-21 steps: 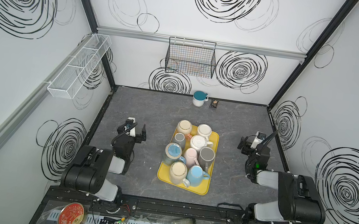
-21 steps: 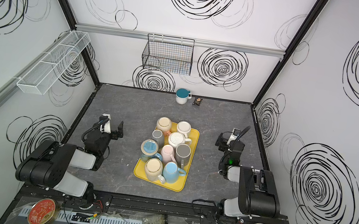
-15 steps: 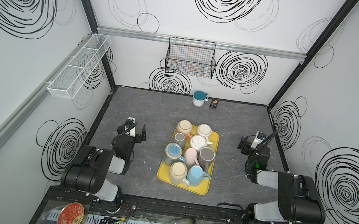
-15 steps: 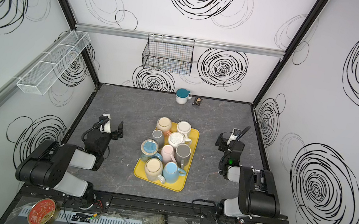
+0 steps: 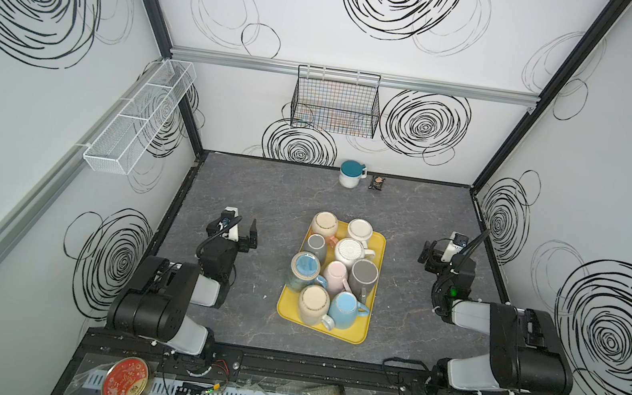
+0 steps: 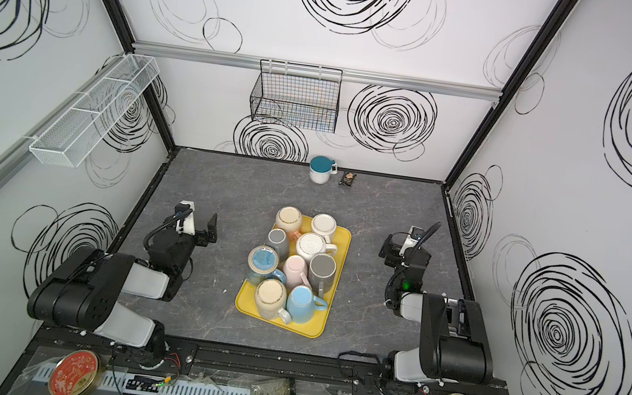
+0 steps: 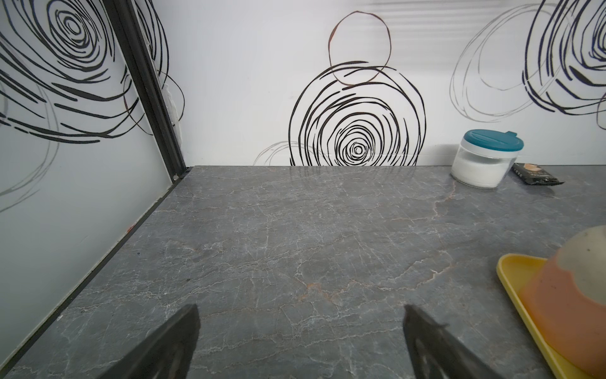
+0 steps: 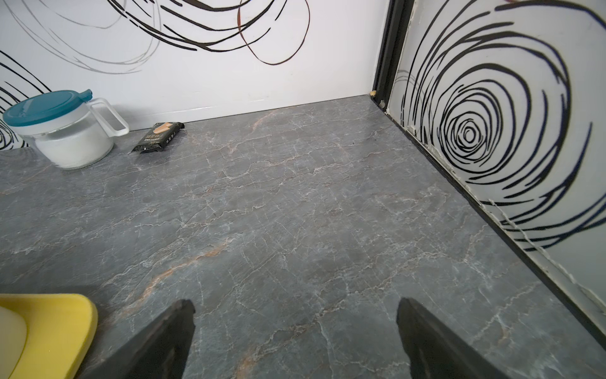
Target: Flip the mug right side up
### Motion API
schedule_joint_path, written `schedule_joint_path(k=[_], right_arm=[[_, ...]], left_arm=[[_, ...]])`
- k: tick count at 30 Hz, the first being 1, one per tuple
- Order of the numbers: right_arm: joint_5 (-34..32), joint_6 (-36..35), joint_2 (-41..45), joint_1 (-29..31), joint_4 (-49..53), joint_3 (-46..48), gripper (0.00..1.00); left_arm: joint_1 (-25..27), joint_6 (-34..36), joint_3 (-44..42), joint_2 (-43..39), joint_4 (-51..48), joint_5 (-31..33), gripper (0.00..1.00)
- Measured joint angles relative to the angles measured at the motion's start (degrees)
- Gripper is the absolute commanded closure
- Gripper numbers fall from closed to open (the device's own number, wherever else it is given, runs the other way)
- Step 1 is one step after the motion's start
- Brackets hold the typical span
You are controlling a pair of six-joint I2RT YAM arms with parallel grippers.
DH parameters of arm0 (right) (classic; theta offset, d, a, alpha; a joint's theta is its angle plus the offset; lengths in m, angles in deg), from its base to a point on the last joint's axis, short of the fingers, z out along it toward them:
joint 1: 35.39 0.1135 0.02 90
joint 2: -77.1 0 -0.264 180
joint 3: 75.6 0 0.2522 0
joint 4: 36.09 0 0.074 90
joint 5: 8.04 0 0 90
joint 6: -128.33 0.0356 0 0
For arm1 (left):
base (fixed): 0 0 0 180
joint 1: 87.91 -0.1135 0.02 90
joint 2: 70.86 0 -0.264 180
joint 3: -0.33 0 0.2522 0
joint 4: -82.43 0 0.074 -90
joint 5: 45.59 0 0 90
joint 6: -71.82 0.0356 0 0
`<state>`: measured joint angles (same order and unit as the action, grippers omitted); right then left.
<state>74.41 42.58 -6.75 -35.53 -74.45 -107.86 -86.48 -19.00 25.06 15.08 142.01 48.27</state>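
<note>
- Both top views look down from high above the yellow tray (image 5: 345,334) (image 6: 279,325), sharing the whole scene.
- Each wrist view sits low beside the tray (on opposite sides), both catching the teal-lidded jar (image 7: 485,164) (image 8: 65,141) beyond it.

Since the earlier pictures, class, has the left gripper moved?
No. In a top view the left gripper keeps its place left of the yellow tray.

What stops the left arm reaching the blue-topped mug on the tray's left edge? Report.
Probably nothing; likely yes. The left gripper is open and empty, and bare table lies between it and the blue-topped mug at the yellow tray's left edge.
</note>
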Motion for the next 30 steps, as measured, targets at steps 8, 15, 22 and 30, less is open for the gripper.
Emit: schedule_joint_path(k=[8,15,22,30], right_arm=[[0.0,0.0,0.0,0.0,0.0,0.0,0.0],[0.0,0.0,0.0,0.0,0.0,0.0,0.0],[-0.1,2.4,1.0,0.0,19.5,-10.7,0.04],[7.6,14.2,-4.2,0.8,49.3,-33.9,0.21]], left_arm=[[0.0,0.0,0.0,0.0,0.0,0.0,0.01],[0.2,-0.3,-0.5,-3.3,-1.6,4.3,0.01],[2.9,-6.2,6.7,-20.2,-24.9,12.9,0.01],[3.1,-24.0,22.4,-25.5,-64.3,12.1,0.01]])
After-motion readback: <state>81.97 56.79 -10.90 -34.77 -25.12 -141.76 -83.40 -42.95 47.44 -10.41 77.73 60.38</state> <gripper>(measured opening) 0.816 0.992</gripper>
